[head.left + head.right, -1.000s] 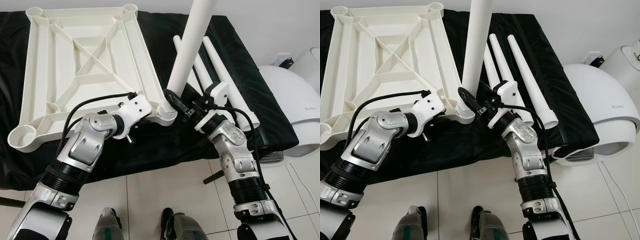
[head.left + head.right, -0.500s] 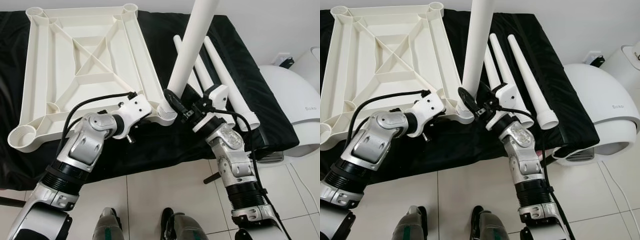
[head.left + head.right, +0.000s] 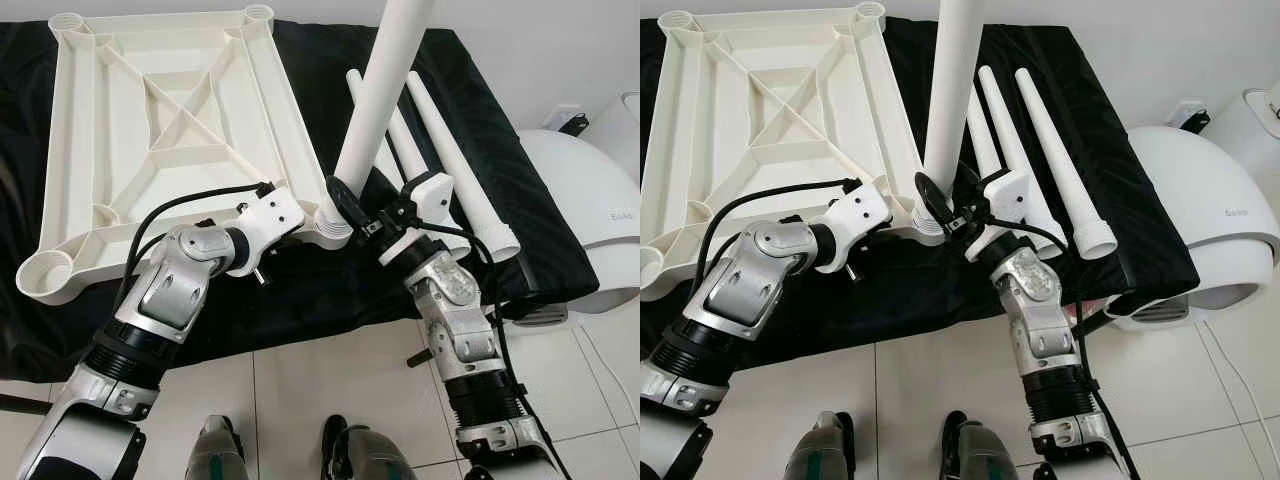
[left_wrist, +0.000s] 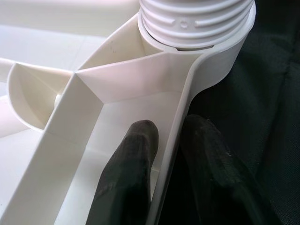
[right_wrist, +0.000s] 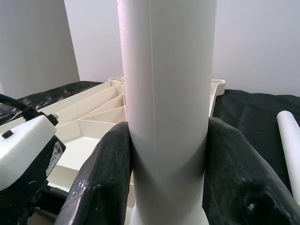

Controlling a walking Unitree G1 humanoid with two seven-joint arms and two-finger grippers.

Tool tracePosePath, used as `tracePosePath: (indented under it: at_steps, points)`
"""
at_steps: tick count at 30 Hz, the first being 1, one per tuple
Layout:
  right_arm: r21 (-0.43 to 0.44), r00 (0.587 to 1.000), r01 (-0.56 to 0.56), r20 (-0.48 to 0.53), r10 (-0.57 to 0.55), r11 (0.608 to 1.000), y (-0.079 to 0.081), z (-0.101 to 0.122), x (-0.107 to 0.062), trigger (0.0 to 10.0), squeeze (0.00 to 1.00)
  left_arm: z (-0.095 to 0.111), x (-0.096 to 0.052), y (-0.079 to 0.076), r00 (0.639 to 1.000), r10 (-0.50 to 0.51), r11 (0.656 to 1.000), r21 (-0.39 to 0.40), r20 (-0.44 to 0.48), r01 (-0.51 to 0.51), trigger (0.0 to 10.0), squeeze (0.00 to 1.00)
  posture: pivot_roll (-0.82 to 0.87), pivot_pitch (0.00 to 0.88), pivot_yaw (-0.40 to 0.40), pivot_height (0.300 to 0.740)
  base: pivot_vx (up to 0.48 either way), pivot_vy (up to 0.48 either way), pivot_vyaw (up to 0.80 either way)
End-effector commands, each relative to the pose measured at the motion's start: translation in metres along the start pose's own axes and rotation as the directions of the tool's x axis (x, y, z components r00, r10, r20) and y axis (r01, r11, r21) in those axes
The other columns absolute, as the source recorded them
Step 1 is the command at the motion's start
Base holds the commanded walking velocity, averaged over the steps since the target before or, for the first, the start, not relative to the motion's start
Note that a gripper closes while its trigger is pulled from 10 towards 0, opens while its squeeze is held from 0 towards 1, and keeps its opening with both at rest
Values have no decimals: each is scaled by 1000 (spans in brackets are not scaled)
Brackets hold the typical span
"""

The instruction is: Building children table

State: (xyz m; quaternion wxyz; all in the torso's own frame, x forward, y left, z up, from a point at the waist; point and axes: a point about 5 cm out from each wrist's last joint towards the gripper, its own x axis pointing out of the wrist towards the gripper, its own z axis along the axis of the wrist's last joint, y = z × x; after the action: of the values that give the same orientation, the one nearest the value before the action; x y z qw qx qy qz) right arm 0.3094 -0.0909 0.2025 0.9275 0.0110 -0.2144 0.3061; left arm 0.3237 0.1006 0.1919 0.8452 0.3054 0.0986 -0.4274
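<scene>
1. White plastic throughout: the tabletop [image 3: 160, 140] lies upside down on a black cloth [image 3: 470, 80], ribs up, with round sockets at its corners. One leg [image 3: 385, 90] stands upright in the near right corner socket [image 3: 335, 228]. Its threaded base, seen in the left wrist view, still shows several turns above the socket rim.

2. The left gripper [image 4: 161, 168] pinches the tabletop's outer rim wall just beside that socket, one finger inside the wall and one outside, bracing the frame.

3. The right gripper [image 5: 164, 173] is clamped around the standing leg low down, a finger on each side of the shaft.

4. Three spare legs [image 3: 1040, 140] lie side by side on the cloth just right of the standing one, close to the right wrist.

5. What could go wrong, as I judge it: the threads may cross if the leg tilts while being turned, and the tall shaft gives plenty of leverage for that. If the left pinch slips off the thin wall, the tabletop could spin with the leg instead of holding.

6. Room is tight on the right, where a wrist rotation could knock the loose legs toward the cloth's near edge [image 3: 330, 320]. The socket itself sits near that edge. A white rounded appliance [image 3: 1200, 220] stands beyond the right end.
</scene>
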Motion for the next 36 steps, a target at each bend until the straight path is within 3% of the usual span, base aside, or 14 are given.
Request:
tracePosePath:
  at_steps: [1, 17, 36]
  points:
    - [32, 984, 57, -170, -51, 998, 3, -34, -15, 10000, 0, 18, 1, 3, 997, 51, 997, 58, 64, -55, 10000, 0, 89, 205, -55, 740, 0, 0, 0]
    - [-5, 974, 154, -167, -153, 988, 10, -35, -16, 10000, 0, 19, 1, 2, 997, 44, 997, 63, 64, -49, 10000, 0, 91, 212, -51, 740, 0, 0, 0]
    - [-65, 928, 330, -161, -336, 942, 11, -37, -16, 10000, 0, 19, 0, 3, 997, 51, 997, 59, 62, -54, 10000, 0, 98, 221, -51, 740, 0, 0, 0]
